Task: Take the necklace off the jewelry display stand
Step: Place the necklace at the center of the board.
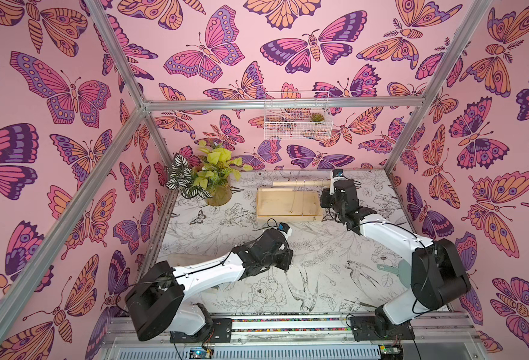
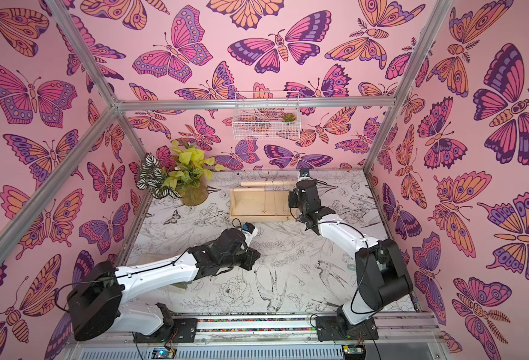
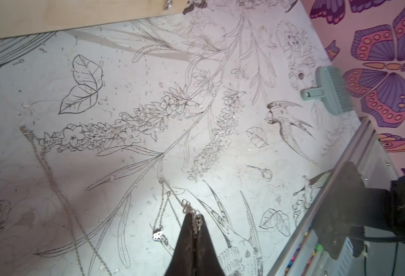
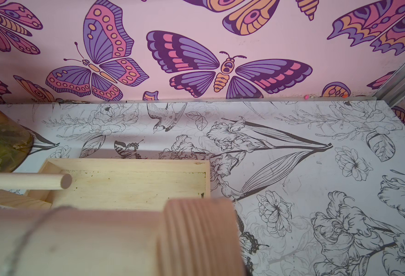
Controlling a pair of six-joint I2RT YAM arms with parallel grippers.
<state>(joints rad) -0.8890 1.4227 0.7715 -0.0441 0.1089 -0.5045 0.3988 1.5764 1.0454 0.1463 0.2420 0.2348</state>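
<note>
The stand [image 1: 288, 204] is at 12 o'clock on the tabletop [image 1: 319, 265], close to the far wall. In both top views we see thin chains [image 1: 292, 199] hanging from its crossbar [image 1: 300, 183] over the base board.

The left pincer [image 3: 193, 216] is near the middle of the tabletop, at 6 o'clock from the stand and apart from it. It is clenched, and in the left wrist view it is grasping the necklace [image 3: 158, 234] by its silver chain, right at the tips. The pendant hangs low beside the pincer; we cannot tell if it touches the tabletop. One more chain [image 3: 41, 155] lies loose on the tabletop nearby.

The right pincer [image 1: 330, 190] is at the 3 o'clock end of the stand, by the crossbar. In the right wrist view blurred wood fills the place in front of it, so we cannot tell if it is clenched or released.

A plant [image 1: 207, 177] stands at 10 o'clock, and a teal brush [image 3: 328, 90] lies at 4 o'clock.
</note>
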